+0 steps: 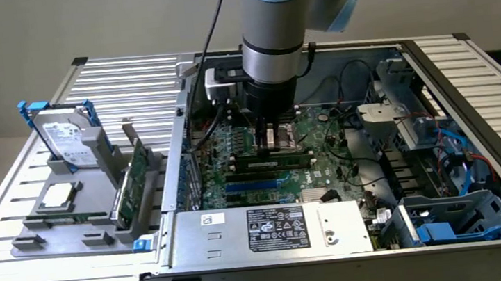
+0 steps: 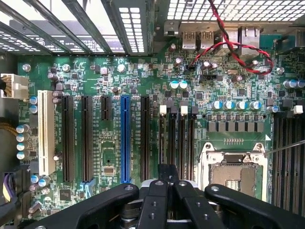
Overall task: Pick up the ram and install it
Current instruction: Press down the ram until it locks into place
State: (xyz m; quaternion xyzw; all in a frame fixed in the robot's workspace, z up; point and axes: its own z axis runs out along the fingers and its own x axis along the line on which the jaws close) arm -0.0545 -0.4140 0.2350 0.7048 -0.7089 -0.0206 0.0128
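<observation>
The ram (image 1: 68, 217) is a long, thin dark-green stick standing in a memory slot on the motherboard, inside the computer case. My gripper (image 1: 268, 145) hangs inside the open case over the motherboard (image 1: 328, 167), right by the ram. In the wrist view the gripper (image 2: 167, 168) is shut, its black fingers pressed together with nothing between them. It hovers over the row of black memory slots (image 2: 177, 140), beside the silver processor socket (image 2: 233, 169).
The grey parts tray, at the exterior view's left, holds a hard drive (image 1: 69, 142), a square silver processor chip (image 1: 56, 196) and an upright green expansion card (image 1: 133, 177). The case's power supply (image 1: 270, 231), drive cage (image 1: 397, 114) and cables (image 1: 461, 153) crowd around the motherboard. A red and black wire (image 2: 233, 45) loops near the ports.
</observation>
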